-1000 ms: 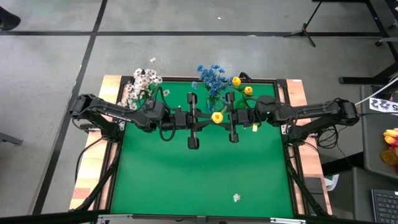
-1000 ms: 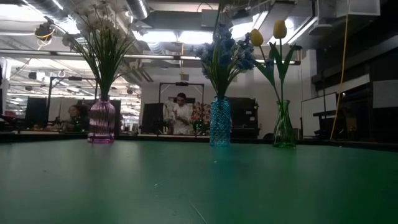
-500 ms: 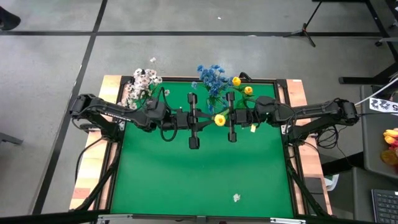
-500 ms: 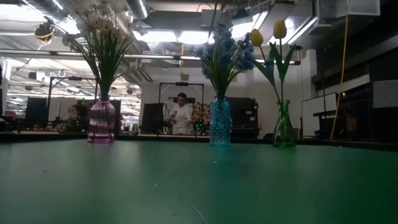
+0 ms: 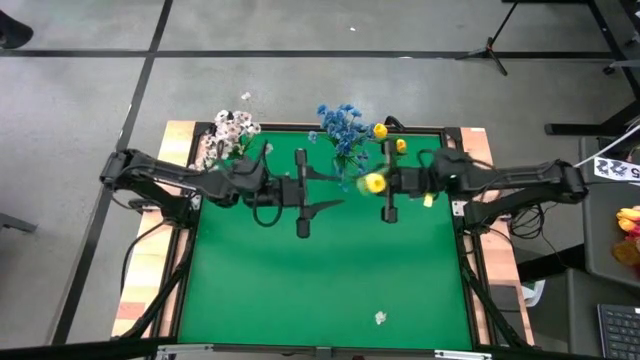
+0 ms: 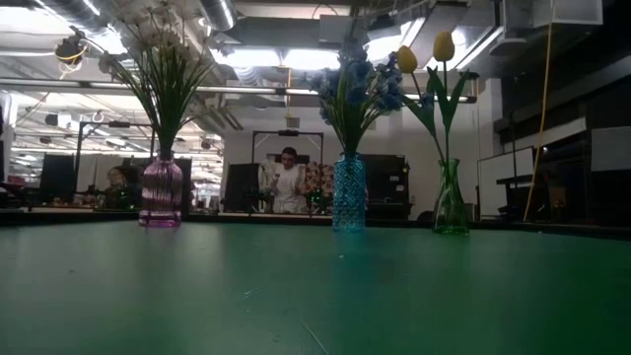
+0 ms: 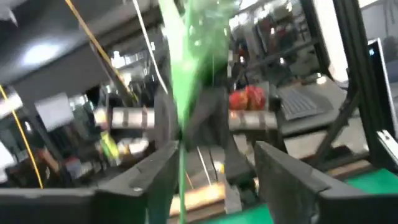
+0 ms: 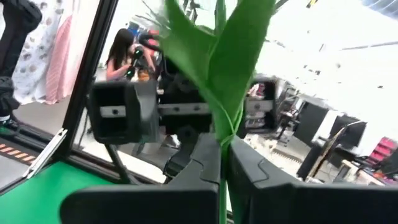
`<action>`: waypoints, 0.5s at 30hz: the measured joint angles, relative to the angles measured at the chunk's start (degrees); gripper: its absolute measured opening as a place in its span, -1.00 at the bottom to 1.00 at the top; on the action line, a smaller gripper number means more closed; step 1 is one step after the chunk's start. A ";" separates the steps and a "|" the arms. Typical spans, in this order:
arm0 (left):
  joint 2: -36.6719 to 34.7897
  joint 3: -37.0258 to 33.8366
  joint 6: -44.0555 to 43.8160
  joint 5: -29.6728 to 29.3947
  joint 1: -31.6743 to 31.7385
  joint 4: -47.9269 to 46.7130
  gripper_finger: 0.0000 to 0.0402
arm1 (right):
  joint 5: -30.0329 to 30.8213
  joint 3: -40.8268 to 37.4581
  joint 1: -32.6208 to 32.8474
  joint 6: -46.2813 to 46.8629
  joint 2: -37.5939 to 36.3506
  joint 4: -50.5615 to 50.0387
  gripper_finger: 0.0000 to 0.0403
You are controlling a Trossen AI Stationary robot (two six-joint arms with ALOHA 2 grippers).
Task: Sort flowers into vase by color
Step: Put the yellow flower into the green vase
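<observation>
Your right gripper is clamped on the yellow tulip stem mid-table; left gripper is spread, letting go. Keep stem upright, aim for the green glass vase w/ the other tulips.
</observation>
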 joint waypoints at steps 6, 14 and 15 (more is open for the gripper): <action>-5.13 0.00 -8.03 -0.83 -0.75 -10.06 0.11 | 6.89 0.04 0.02 -4.40 -10.80 -7.28 -0.98; -13.81 0.00 -7.15 -1.17 -6.25 -17.01 0.03 | 20.96 0.07 -0.02 -6.36 -26.20 -21.63 -0.98; -14.92 0.00 -7.17 -1.78 -7.09 -17.54 0.02 | 24.96 0.07 0.00 -6.36 -27.89 -24.29 -0.98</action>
